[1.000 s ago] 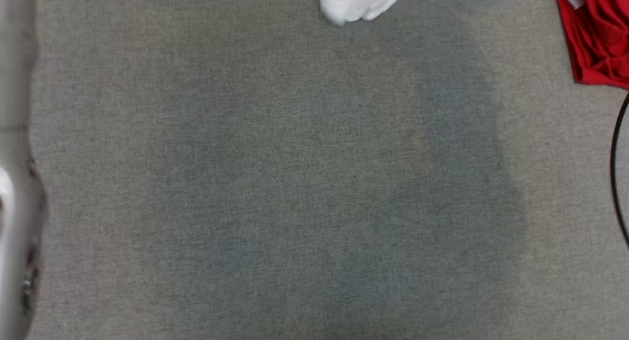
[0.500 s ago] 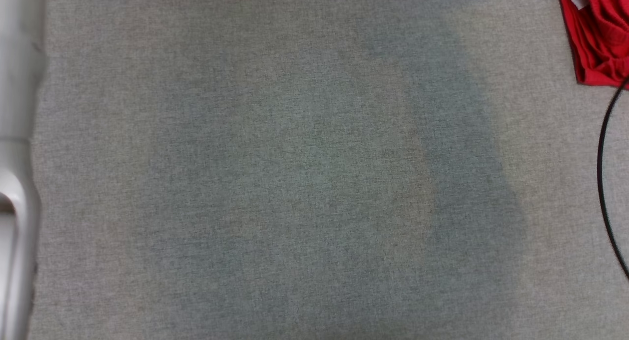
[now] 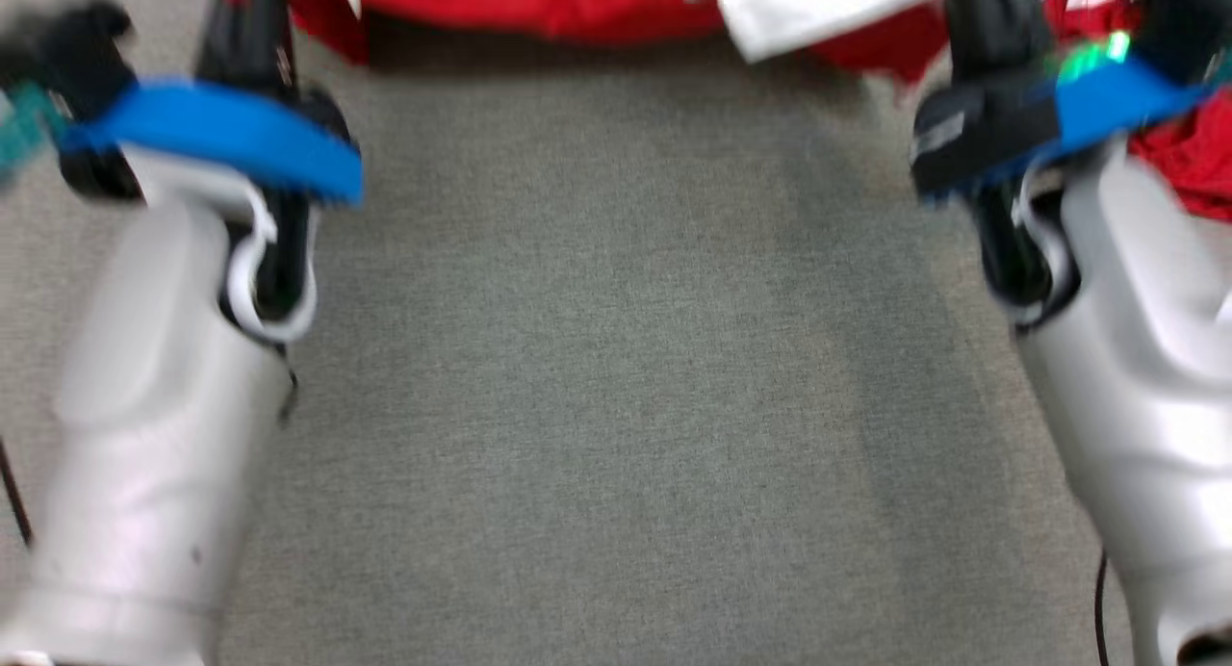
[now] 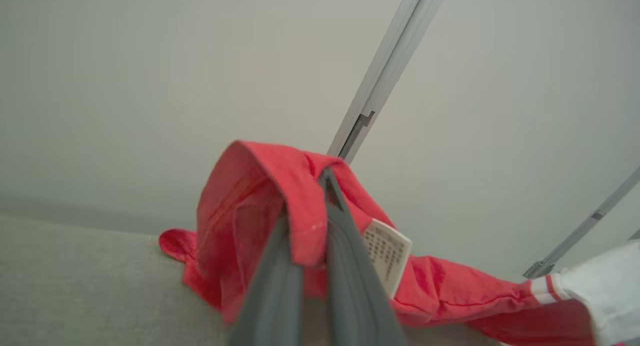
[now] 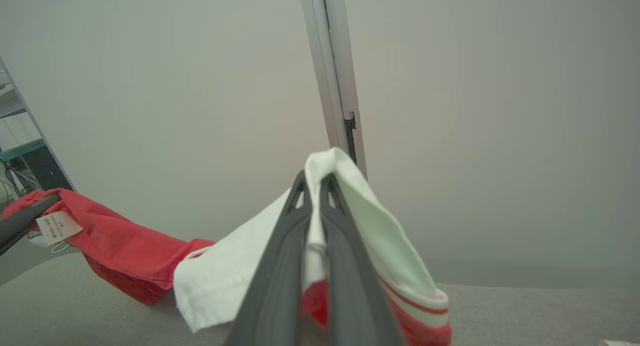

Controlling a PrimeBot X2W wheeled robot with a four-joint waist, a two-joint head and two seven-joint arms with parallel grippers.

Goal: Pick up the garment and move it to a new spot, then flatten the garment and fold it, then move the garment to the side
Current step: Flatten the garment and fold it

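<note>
Red garment (image 3: 539,2) hangs pinched in left pincer (image 4: 311,206) and right pincer (image 5: 314,185).

One garment (image 3: 539,2), red with one white part, carrying one label (image 4: 386,253). Two arms, left arm (image 3: 144,406) and right arm (image 3: 1145,387), each ending in one pair of jaws with two fingers. Two blue bands: left band (image 3: 221,146), right band (image 3: 1107,103). One grey worktop (image 3: 616,406). Two metal posts at the far wall: one post (image 4: 387,66), and a second post (image 4: 582,233).
</note>
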